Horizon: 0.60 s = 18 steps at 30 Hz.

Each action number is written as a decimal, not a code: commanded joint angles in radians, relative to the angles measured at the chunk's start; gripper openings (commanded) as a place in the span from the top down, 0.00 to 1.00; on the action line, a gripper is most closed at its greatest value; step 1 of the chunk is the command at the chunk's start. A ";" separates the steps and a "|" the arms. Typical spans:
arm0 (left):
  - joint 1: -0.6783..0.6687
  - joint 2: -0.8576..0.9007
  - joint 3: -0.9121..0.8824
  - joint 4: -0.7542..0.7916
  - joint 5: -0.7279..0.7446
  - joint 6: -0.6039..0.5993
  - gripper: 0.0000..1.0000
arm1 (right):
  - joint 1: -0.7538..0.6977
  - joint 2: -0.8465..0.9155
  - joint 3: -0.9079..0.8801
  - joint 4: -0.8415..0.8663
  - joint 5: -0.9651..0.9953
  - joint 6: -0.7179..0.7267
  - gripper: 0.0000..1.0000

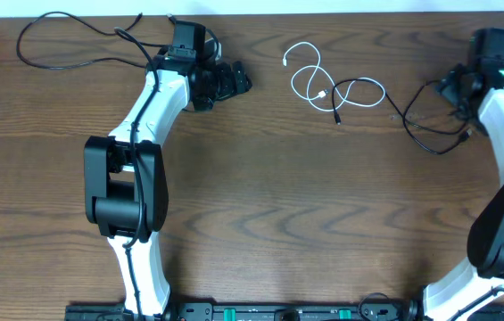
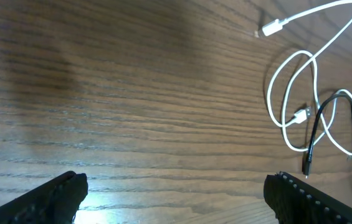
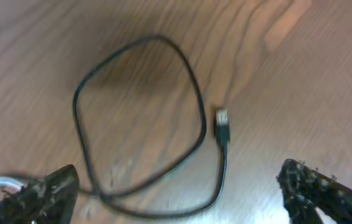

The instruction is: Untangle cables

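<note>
White cable point(image 2: 300, 116) coiled flat; black cable point(image 2: 311, 146) threaded through its loops.

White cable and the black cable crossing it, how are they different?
The white cable is bright and curls into tight loops in one spot; the black cable is dark and trails away in wider bends. In the left wrist view both plugs of the white cable show, but only one plug of the black cable. Both are thin cords with small plugs, lying on the wooden table and crossing each other.
</note>
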<state>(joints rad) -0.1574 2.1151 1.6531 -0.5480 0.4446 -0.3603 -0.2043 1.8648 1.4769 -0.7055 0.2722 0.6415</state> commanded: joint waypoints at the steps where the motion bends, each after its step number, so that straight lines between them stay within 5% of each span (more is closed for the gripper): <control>1: 0.001 0.006 0.002 -0.012 -0.012 0.023 0.04 | -0.035 0.069 0.000 0.067 -0.141 -0.016 0.16; 3: 0.001 0.006 0.002 -0.013 -0.012 0.023 0.04 | -0.047 0.106 0.003 0.154 -0.226 -0.058 0.30; 8: 0.001 0.006 0.002 -0.014 -0.012 0.023 0.04 | -0.079 0.180 0.114 0.143 -0.290 -0.064 0.12; 18: 0.001 0.006 0.002 -0.020 -0.012 0.023 0.04 | -0.113 0.452 0.514 -0.223 -0.287 -0.232 0.01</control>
<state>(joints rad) -0.1574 2.1151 1.6531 -0.5659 0.4419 -0.3580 -0.3145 2.2246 1.8935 -0.8795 -0.0071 0.4862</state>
